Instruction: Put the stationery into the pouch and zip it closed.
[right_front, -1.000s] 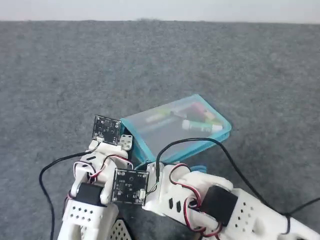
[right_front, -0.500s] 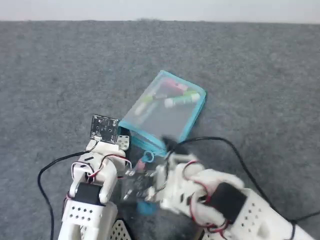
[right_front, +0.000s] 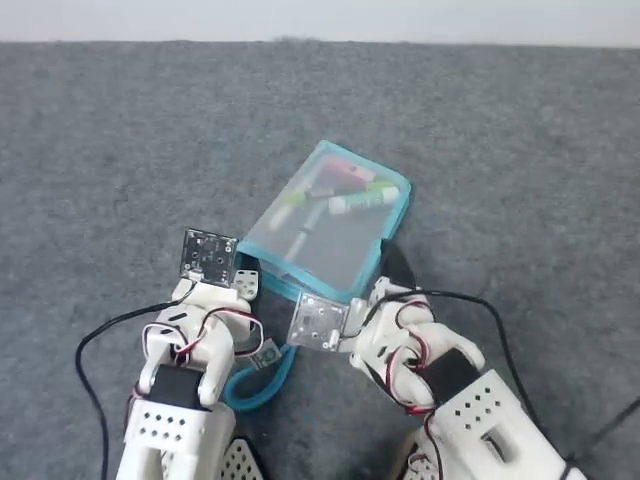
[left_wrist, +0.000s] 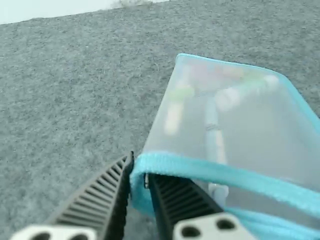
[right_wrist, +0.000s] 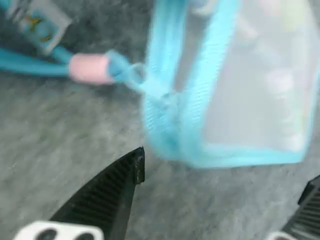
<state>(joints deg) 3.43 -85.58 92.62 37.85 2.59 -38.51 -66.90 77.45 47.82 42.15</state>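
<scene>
Moved since one second ago: the pouch (right_front: 330, 235) has swung from lying broadside across the arms to pointing away and to the right. Its position matches that of half a second ago.

Surface: grey, short-pile carpet (right_front: 120, 150) covers the whole work area. A pale strip of wall (right_front: 320, 20) runs along the far edge.

Further differences: the right arm, earlier low over the pouch's near corner, now stands to the right of that corner. This uncovers a blue strap (right_front: 255, 380) looped on the carpet between the two arms, with a small printed tag (right_front: 266, 358) on it.

Pouch: flat and rectangular, with frosted translucent panels and turquoise fabric edging. It lies on the carpet just beyond both arms.

Stationery (right_front: 340, 195): slim pens or markers in green, pink and white, seen through the panel. All are inside, most of them towards the far end.

Left gripper (left_wrist: 139, 167): black ribbed fingers clamped on the turquoise edging at the pouch's near left corner.

Right gripper (right_wrist: 225, 175): fingers spread wide and holding nothing, just short of the near right corner. In its wrist view a pink bead (right_wrist: 89, 68) joins that corner to the strap.
</scene>
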